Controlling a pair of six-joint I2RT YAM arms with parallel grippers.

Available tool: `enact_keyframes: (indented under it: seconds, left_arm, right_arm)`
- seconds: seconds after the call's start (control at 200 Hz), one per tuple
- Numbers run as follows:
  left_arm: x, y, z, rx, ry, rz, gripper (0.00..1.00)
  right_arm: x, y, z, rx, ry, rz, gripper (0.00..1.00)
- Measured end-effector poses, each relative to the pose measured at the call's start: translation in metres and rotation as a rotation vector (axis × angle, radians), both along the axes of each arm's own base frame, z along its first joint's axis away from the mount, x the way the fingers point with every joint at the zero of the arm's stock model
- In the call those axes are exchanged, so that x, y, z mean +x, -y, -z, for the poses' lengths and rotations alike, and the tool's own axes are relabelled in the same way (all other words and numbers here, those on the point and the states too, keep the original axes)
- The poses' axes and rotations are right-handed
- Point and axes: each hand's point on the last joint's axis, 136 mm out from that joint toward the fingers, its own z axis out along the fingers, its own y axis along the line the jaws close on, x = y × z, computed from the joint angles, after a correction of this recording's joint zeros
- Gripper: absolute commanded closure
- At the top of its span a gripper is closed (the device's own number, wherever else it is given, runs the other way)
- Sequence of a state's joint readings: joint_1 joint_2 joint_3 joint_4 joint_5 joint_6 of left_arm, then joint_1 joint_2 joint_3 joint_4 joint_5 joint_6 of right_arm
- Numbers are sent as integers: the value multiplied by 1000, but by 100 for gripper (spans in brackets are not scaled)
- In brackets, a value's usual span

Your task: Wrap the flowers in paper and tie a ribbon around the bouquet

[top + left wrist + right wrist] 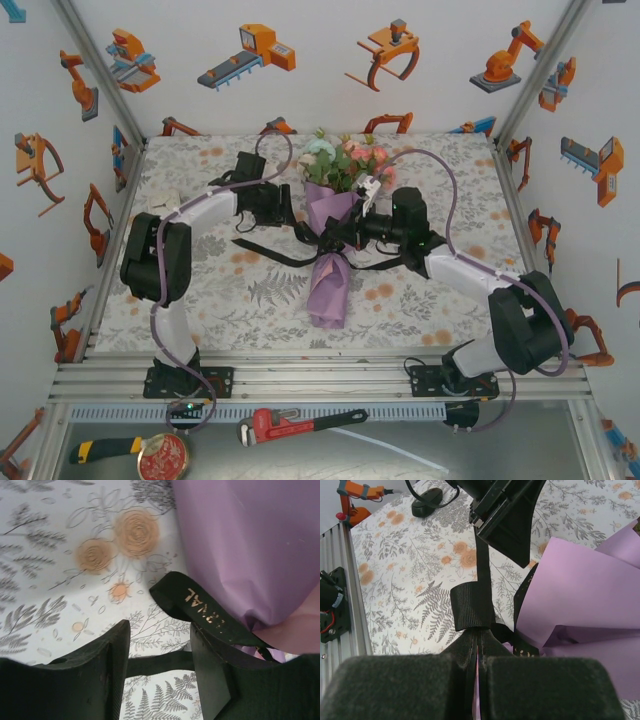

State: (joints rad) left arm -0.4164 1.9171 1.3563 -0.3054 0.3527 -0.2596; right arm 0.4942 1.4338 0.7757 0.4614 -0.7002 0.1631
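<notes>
The bouquet lies in the middle of the table: pink, cream and pale blue flowers (338, 158) at the far end, bunched in a lilac paper (329, 283) cone. A black ribbon (283, 256) circles the cone's waist, its ends trailing onto the cover. My left gripper (292, 216) stands open just left of the cone. In its wrist view a strip of ribbon (159, 663) crosses loosely between the fingers (102, 672), with a lettered loop (202, 606) against the paper (250, 545). My right gripper (477, 639) is shut on a ribbon (472, 605) loop beside the paper (585, 590).
A floral-printed cover (200, 290) spreads over the table, with enclosure walls close on three sides. Purple-grey cables (452, 190) arc over both arms. On the lower shelf in front lie a red pipe wrench (300, 423), a yellow-black tool (105, 448) and a red tin (163, 458).
</notes>
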Motion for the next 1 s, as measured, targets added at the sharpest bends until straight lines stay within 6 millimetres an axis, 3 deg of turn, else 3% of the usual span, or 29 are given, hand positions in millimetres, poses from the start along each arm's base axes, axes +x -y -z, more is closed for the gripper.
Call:
enact_keyframes:
  seconds: [0.37,0.611,0.826,0.996]
  left_arm:
    - [-7,20,34,-48,-32,152,46]
    - [-4,37,34,-44,13,174,47]
    - [13,51,35,39,78,155,53]
    - [11,55,39,133,114,149,65]
  right_arm:
    - [3,-2,-5,2,4,1,100]
    - [6,-3,-5,-3,-6,0,100]
    - [7,-5,-9,0,-4,-6,100]
    - [7,-5,-9,2,-7,-5,100]
